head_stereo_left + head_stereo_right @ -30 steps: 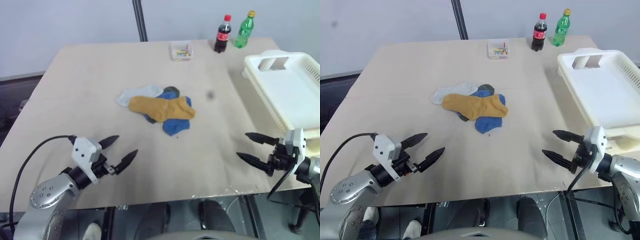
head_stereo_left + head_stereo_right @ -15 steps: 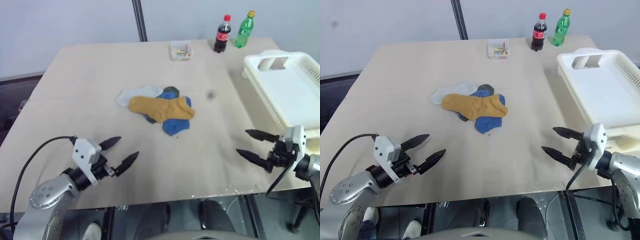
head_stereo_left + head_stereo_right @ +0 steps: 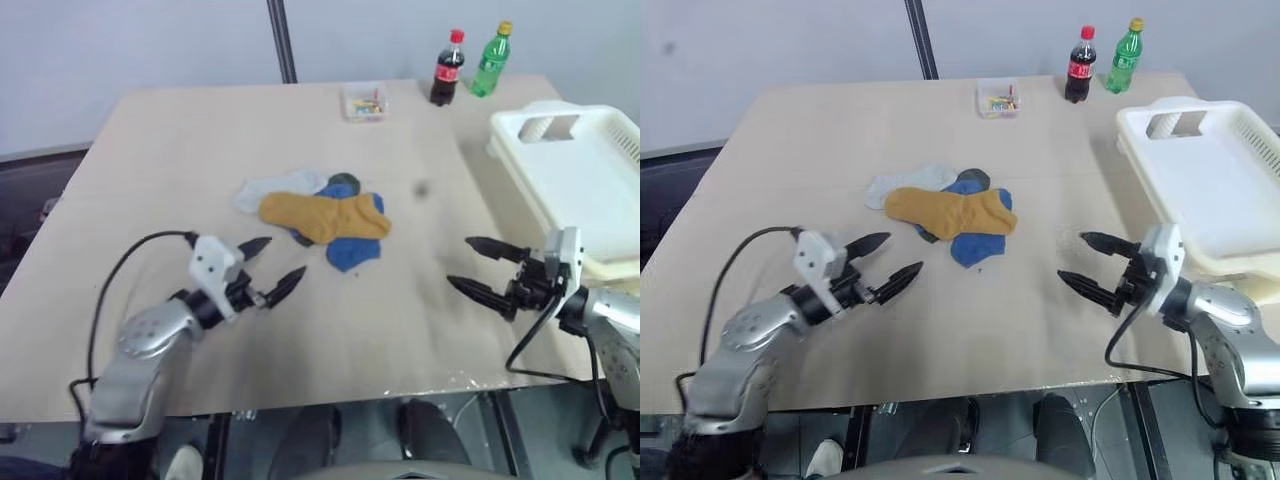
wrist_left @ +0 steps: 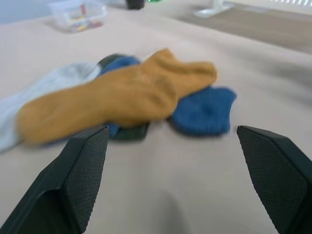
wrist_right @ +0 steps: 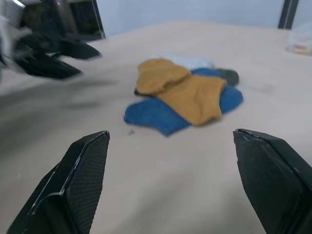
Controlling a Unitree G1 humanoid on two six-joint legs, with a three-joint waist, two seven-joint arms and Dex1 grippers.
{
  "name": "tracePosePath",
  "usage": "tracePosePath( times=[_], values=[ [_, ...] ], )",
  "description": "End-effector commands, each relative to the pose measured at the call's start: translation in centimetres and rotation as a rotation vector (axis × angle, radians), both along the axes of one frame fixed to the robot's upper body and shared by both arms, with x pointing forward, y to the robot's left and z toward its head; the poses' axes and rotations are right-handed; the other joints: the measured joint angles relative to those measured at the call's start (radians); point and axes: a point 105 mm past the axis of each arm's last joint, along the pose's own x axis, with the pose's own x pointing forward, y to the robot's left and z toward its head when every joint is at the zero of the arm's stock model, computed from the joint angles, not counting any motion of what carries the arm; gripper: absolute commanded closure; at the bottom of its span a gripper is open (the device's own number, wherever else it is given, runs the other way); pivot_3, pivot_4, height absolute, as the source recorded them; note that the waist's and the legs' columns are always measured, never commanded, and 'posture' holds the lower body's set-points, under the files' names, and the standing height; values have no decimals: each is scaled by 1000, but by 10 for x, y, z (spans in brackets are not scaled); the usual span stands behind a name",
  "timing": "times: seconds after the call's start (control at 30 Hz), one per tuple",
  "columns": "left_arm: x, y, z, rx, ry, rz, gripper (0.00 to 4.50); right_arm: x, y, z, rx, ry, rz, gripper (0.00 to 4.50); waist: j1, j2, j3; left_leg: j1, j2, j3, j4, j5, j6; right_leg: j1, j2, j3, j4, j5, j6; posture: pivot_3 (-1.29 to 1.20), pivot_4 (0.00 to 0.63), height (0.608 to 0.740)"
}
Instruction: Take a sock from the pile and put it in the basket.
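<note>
Lying flat on the pale, matte desk (image 3: pixel 180 150), the sock (image 3: pixel 322 217) is a soft mustard-yellow knit, the largest piece and the top layer of the pile (image 3: pixel 945 212). Its long axis runs across the desk from the robot's left to its right, with the narrower, notched end pointing right toward the basket (image 3: pixel 580 180). Under the sock spread a pale grey sock (image 3: pixel 268 190) to its left, a blue sock (image 3: pixel 352 250) at its near right edge, and a dark green scrap (image 3: pixel 343 181) peeking out behind it. All are limp, rounded fabric shapes.

The basket is rigid white plastic, rectangular, with slotted walls and a cut-out handle hole, standing well apart from the sock at the desk's right edge.

The left claw (image 3: pixel 268 272) hovers near the sock on its near left side, its two black tapered fingers spread wide and holding nothing. The right claw (image 3: pixel 478 268) hangs between the sock and the basket, fingers likewise spread wide and empty. Their inner pads (image 4: pixel 83 165) show a fine dimpled texture.
</note>
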Motion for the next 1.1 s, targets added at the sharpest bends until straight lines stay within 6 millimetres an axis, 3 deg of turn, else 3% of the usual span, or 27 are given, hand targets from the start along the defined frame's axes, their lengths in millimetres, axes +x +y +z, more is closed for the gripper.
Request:
tracePosePath(
  times=[0.03, 0.17, 0.3, 0.4, 0.43, 0.47, 0.6, 0.63, 0.8, 0.97, 1.1],
  values=[
    [19, -15, -14, 127, -27, -38, 0, -2, 3, 6, -3, -33, 12, 282, -2, 0, 0, 0, -1, 0, 0, 1, -1, 0, 0, 0, 0, 0, 0, 0, 150, 740],
    [44, -32, -19, 184, -65, -42, 0, -2, 0, 4, -21, -35, 2, 282, -3, 0, 0, -1, -2, 1, 0, 2, -3, -1, 0, 1, 0, 0, 0, 0, 150, 740],
    [53, -55, -19, 169, -95, -72, 0, -6, -1, 3, -6, -28, -17, 282, -6, 0, 0, -1, -2, 1, 0, 2, -3, -2, 0, 1, 0, 0, 0, 0, 150, 740],
    [55, -60, -23, 172, -92, -63, 0, -10, -2, 1, -9, -24, -36, 282, -7, 0, 0, -2, -1, 1, 0, 2, -3, -2, 0, 1, 0, 0, 0, 0, 150, 740],
    [56, -59, -25, 182, -90, -53, 520, -11, -3, 0, -11, -24, -42, 239, -7, 0, 0, -2, -1, 1, 0, 2, -3, -2, 0, 2, 0, 0, 0, 0, 150, 740],
    [56, -58, -26, 186, -90, -46, 747, -12, -4, 0, -14, -24, -45, 239, -7, 0, 0, -1, -1, 1, 1, 2, -3, -2, 0, 2, 0, 0, 0, 0, 150, 740],
    [58, -52, -22, 200, -116, -19, 2653, -13, -5, -1, -16, -25, -60, 239, -6, 0, 0, -1, -1, 1, 1, 2, -3, -2, 0, 2, 1, 0, 0, 0, 150, 740],
    [59, -51, -20, 201, -121, -15, 2754, -13, -5, -2, -16, -26, -62, 239, -6, 0, 0, -1, -1, 1, 1, 2, -3, -2, 0, 2, 1, 0, 0, 0, 150, 740],
    [45, -58, -9, 167, -130, -66, 4479, -12, -5, -3, -20, -30, -65, 239, -5, 0, 0, -1, -1, 1, 1, 2, -3, -2, 0, 2, 1, 0, 0, 0, 150, 740],
    [8, -72, -5, 142, -38, -216, 4479, -12, -6, -6, -32, -30, -68, 239, -6, 0, 0, -2, -1, 1, 1, 2, -3, -2, 0, 2, 1, 0, 0, 0, 150, 740],
    [-7, -79, -2, 114, 37, -259, 4479, -13, -4, -8, -29, -27, -65, 239, -4, 0, 0, -1, -1, 1, 1, 1, -2, -2, 0, 2, 1, 0, 0, 0, 150, 740]
  ],
)
